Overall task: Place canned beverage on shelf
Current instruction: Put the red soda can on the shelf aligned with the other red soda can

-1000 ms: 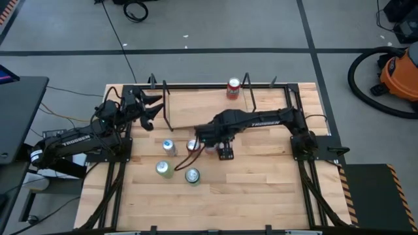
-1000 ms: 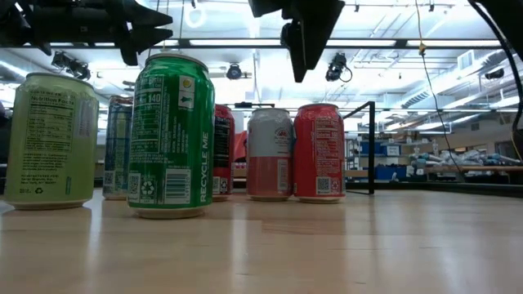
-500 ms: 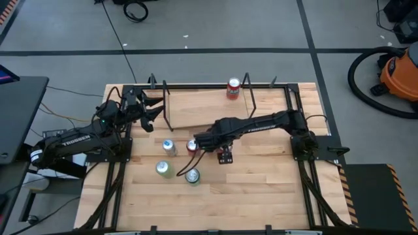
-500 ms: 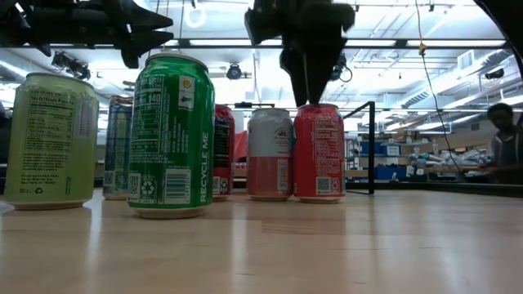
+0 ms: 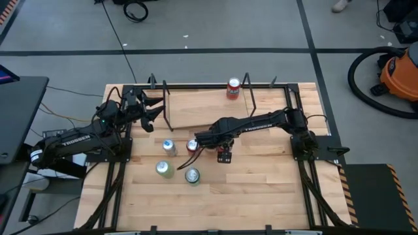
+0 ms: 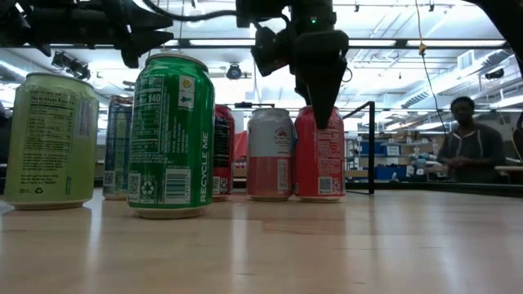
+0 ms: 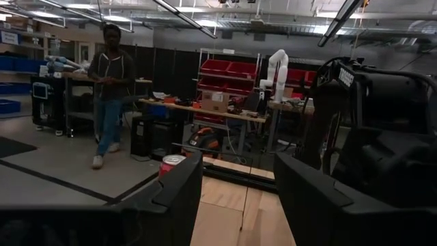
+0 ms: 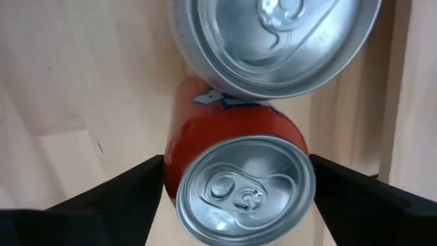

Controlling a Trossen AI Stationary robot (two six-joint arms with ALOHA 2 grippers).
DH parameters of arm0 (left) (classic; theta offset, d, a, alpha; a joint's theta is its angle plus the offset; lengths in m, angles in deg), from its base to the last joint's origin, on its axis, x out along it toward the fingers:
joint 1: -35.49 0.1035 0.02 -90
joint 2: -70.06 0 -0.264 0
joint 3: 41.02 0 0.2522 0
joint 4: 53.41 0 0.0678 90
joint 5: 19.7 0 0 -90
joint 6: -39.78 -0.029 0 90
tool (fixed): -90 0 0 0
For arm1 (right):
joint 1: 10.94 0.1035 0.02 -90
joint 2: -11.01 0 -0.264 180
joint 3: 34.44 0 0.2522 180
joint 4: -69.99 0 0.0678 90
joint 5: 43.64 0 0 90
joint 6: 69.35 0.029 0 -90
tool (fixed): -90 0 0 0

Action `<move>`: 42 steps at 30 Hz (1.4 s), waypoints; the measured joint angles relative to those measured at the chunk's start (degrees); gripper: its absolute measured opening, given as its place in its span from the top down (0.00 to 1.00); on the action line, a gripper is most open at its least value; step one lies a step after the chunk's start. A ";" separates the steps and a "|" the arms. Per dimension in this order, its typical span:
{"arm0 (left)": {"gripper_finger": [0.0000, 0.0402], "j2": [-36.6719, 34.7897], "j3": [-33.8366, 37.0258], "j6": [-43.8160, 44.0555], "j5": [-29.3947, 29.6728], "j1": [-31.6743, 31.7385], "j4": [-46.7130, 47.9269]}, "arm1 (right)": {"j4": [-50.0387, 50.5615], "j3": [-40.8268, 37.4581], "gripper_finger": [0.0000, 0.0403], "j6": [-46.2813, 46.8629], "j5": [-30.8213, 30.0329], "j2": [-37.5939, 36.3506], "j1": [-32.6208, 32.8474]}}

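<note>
A red can (image 8: pixel 239 178) stands upright on the tabletop, and it also shows in the low view (image 6: pixel 319 155). My right gripper (image 8: pixel 239 165) is open just above it, pointing down, with one finger on each side of its top. The gripper also shows in the low view (image 6: pixel 319 90). A pink-and-white can (image 8: pixel 273 34) stands right beside the red one. The shelf (image 5: pixel 202 104) lies at the far middle and bears another red can (image 5: pixel 233 88). My left gripper (image 5: pixel 153 108) waits open at the shelf's left end.
A blue can (image 5: pixel 169 147), a pale green can (image 5: pixel 164 169) and a green can (image 5: pixel 192 175) stand upright near the red can, toward the table's left and near side. The shelf's black rod uprights (image 5: pixel 166 108) (image 5: pixel 251 98) rise at its two ends. A person (image 6: pixel 462 147) stands beyond the table.
My right gripper has come down from well above the cans, tipping to point downward. Its open fingers now stand at the top of the red can. The cans have stayed where they were.
</note>
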 joint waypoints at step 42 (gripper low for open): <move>0.52 0.00 0.00 -0.24 0.01 0.01 0.20 | 2.27 -0.53 0.10 -3.84 4.38 -1.05 -5.44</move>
